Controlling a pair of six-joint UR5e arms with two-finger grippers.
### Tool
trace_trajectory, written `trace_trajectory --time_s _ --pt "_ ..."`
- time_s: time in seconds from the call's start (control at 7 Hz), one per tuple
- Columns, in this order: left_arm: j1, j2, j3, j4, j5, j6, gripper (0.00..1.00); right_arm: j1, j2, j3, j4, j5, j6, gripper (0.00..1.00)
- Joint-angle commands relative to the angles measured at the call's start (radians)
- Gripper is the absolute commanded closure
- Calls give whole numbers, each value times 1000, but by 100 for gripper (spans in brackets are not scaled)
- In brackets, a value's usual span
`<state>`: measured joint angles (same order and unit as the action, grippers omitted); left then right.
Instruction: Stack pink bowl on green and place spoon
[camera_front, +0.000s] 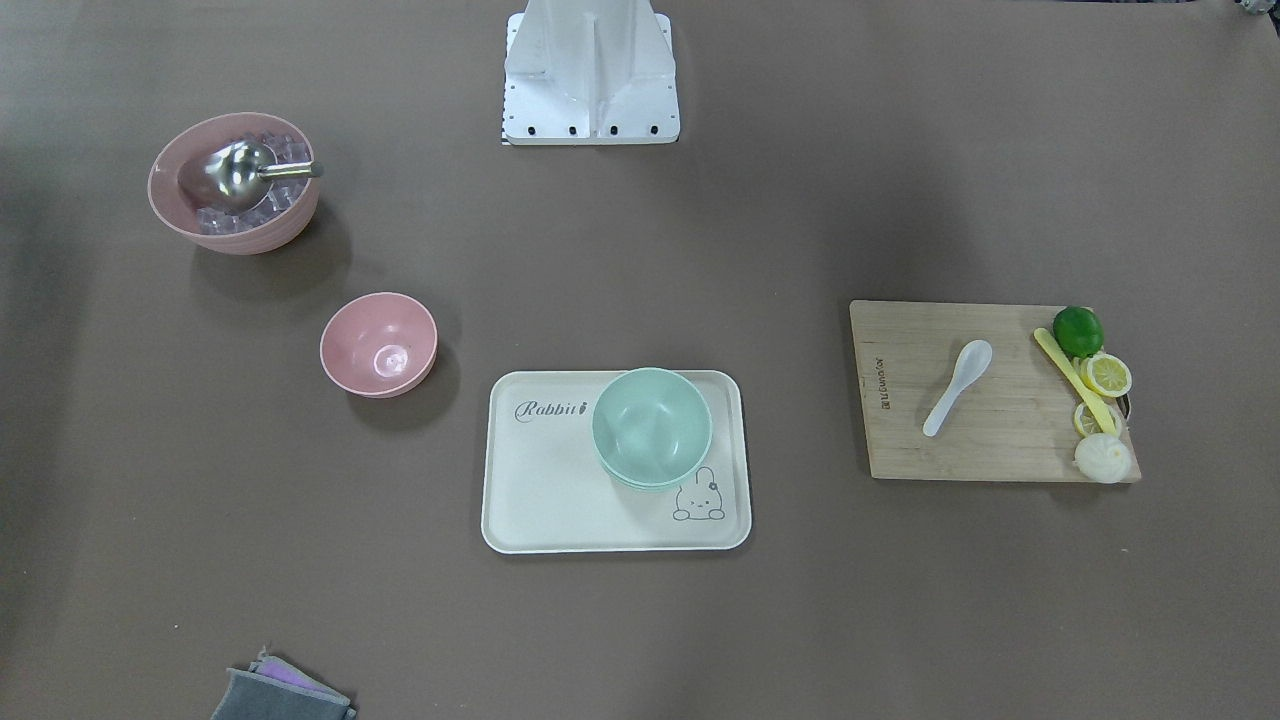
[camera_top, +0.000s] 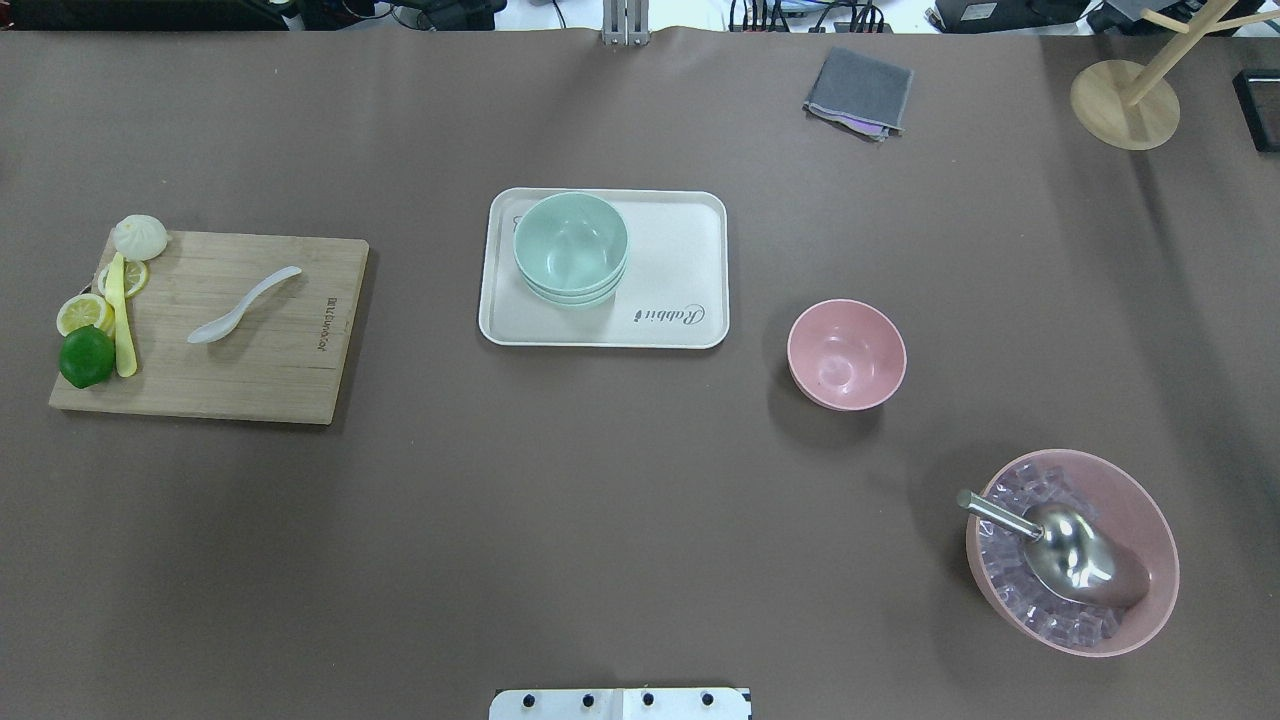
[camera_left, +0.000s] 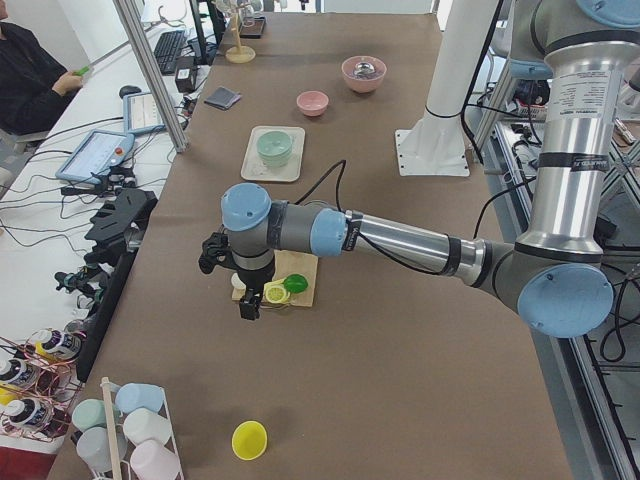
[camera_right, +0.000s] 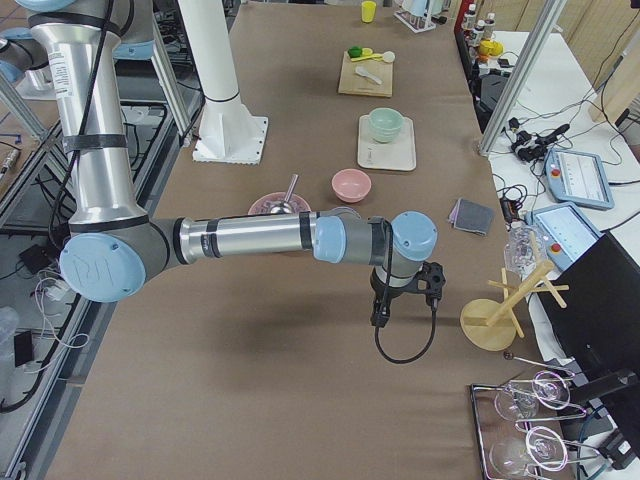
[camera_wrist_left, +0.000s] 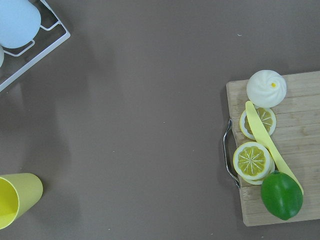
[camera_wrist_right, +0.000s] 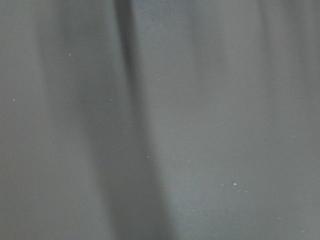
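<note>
Even overhead light, soft shadows — right wrist sharp

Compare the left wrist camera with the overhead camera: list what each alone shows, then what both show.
Only the left wrist view: a yellow cup and a pale blue cup. Only the overhead: green bowl on the tray, pink bowl, spoon, ice bowl with scoop. Both: one end of the cutting board with lime, lemon slices and bun.

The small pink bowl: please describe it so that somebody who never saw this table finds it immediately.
Find the cream tray in the middle, holding the green bowls. The small pink bowl stands on the table beside it, on the robot's right. Unlike the larger pink bowl nearer the robot, filled with ice and a metal scoop, it is empty.
</note>
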<state>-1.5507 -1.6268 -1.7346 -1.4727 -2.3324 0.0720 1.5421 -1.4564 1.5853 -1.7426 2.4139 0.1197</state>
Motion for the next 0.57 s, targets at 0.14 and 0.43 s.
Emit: trace_trajectory --time_s 0.14,0.43 --pt "-5 30 -2 -1 -2 0 1 0 7 -1 0 1 -2 0" --pt "-5 28 0 -1 -4 -1 1 0 8 -4 0 1 0 0"
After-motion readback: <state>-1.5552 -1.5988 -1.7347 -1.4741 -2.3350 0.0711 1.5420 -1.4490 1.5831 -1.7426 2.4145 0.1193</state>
